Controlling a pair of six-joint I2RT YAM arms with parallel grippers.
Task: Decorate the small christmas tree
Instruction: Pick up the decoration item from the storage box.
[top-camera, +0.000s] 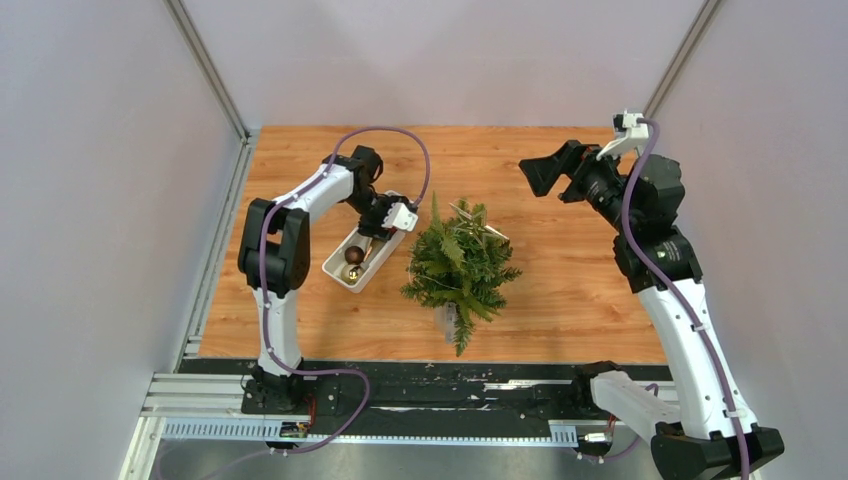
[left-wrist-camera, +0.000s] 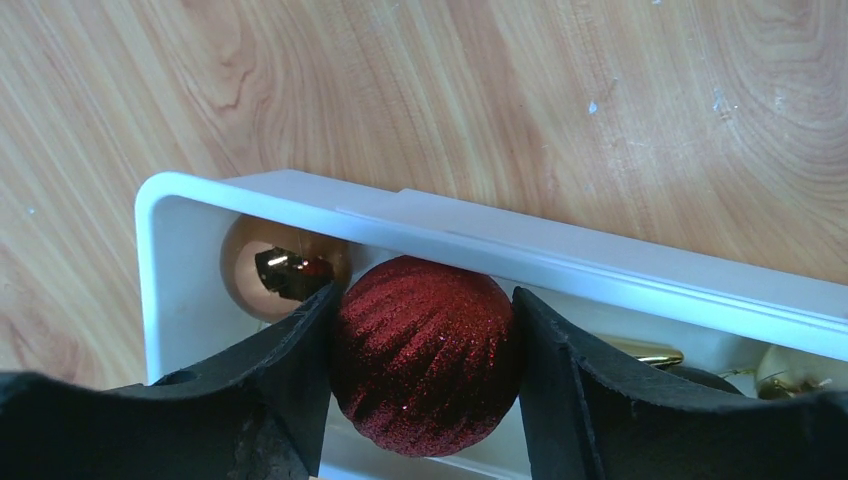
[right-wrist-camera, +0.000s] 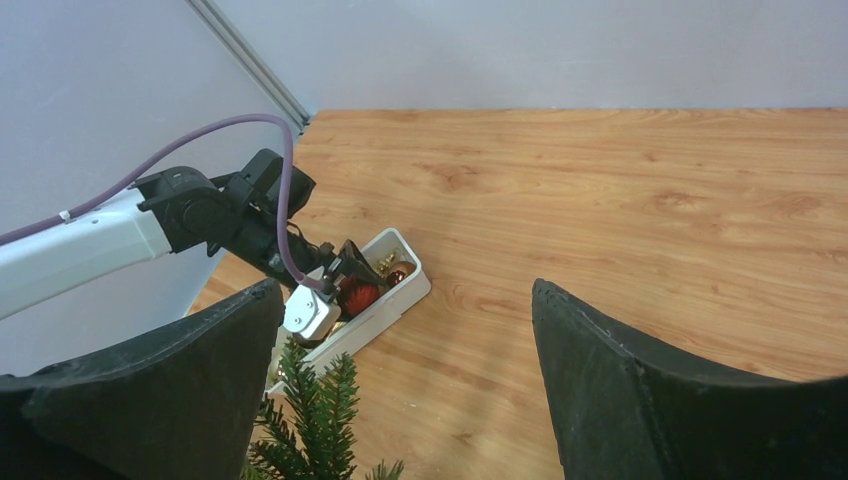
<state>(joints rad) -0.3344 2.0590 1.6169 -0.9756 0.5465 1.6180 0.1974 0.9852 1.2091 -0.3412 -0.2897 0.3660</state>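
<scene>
The small green Christmas tree (top-camera: 460, 268) stands at the table's middle; its top shows in the right wrist view (right-wrist-camera: 315, 420). A white tray (top-camera: 340, 275) of ornaments lies to its left. My left gripper (left-wrist-camera: 422, 350) is down in the tray (left-wrist-camera: 180, 200) and shut on a red glitter ball (left-wrist-camera: 425, 350), which also shows in the right wrist view (right-wrist-camera: 358, 296). A bronze ball (left-wrist-camera: 260, 265) lies beside it. My right gripper (top-camera: 545, 172) is open and empty, raised at the far right, well away from the tree.
More ornaments lie in the tray: a dark ball (top-camera: 354, 255) and gold pieces (left-wrist-camera: 645, 352). Grey walls close in the wooden table (top-camera: 560, 290) on three sides. A black rail (top-camera: 430, 385) runs along the near edge.
</scene>
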